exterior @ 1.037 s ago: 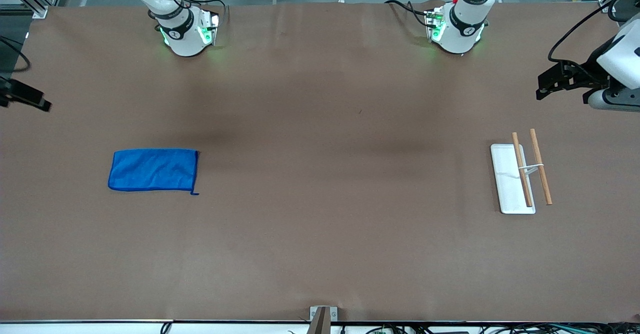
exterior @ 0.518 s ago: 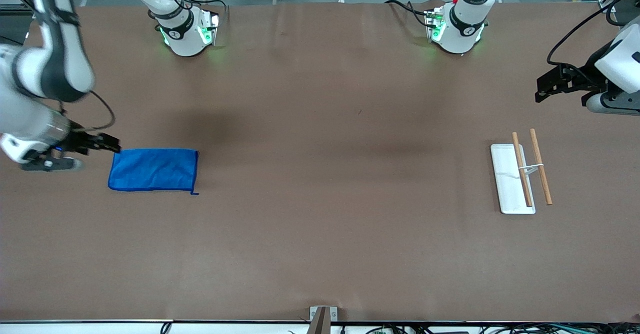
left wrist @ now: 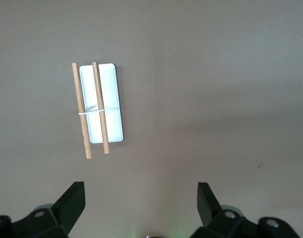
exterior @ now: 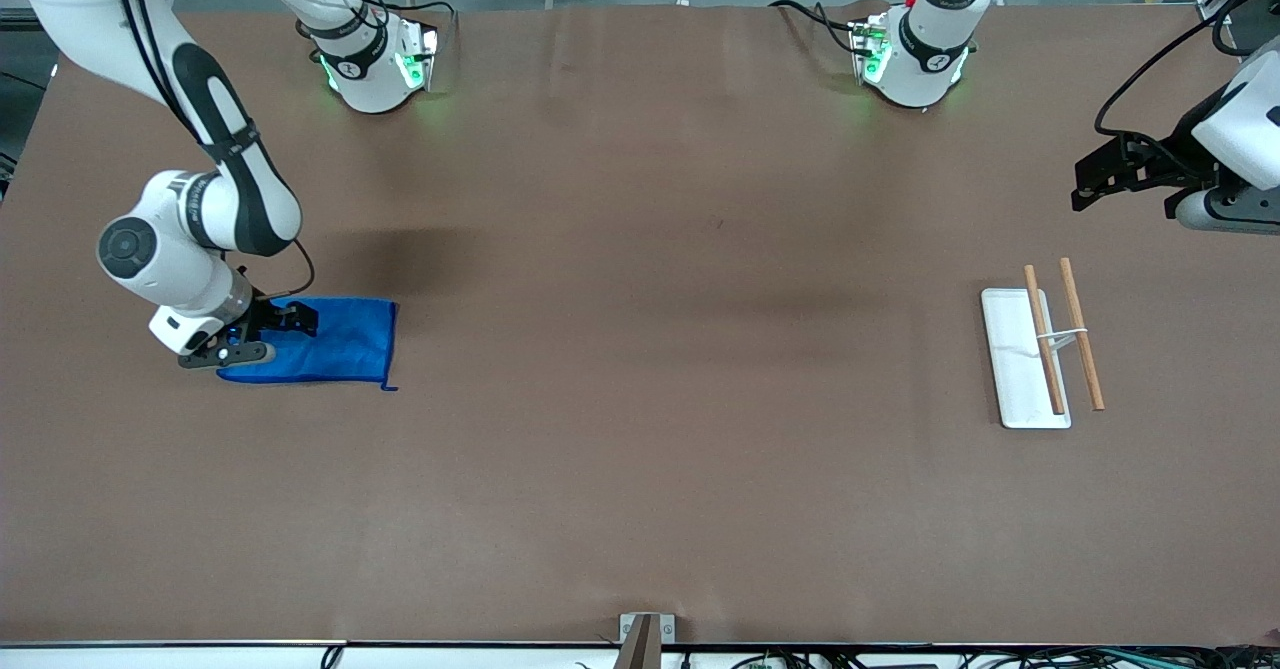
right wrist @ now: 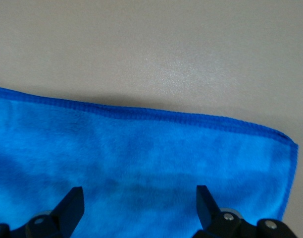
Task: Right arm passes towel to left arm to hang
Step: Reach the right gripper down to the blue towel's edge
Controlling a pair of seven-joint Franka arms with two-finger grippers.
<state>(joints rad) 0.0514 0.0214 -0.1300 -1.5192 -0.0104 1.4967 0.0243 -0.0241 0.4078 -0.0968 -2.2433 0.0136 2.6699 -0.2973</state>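
The towel lies flat on the brown table toward the right arm's end, a bright blue rectangle with a darker stitched hem; its little loop tag pokes out at the corner nearest the front camera on the side facing the table's middle. The right gripper is low over the towel's outer end, the end pointing away from the table's middle, and it covers that edge in the front view. In the right wrist view its two black fingers stand well apart with blue cloth between them and the hem running across just ahead; they look very near the cloth, though I can't tell if they touch it. Nothing is gripped.

Around the towel the tabletop is bare on every side, with a long open stretch from its tagged edge toward the table's middle.

Well apart from the towel, toward the left arm's end, sits a white rack base carrying two wooden rods side by side. The left gripper waits in the air well apart from the towel, near the rack, over bare table, its fingers spread wide and empty
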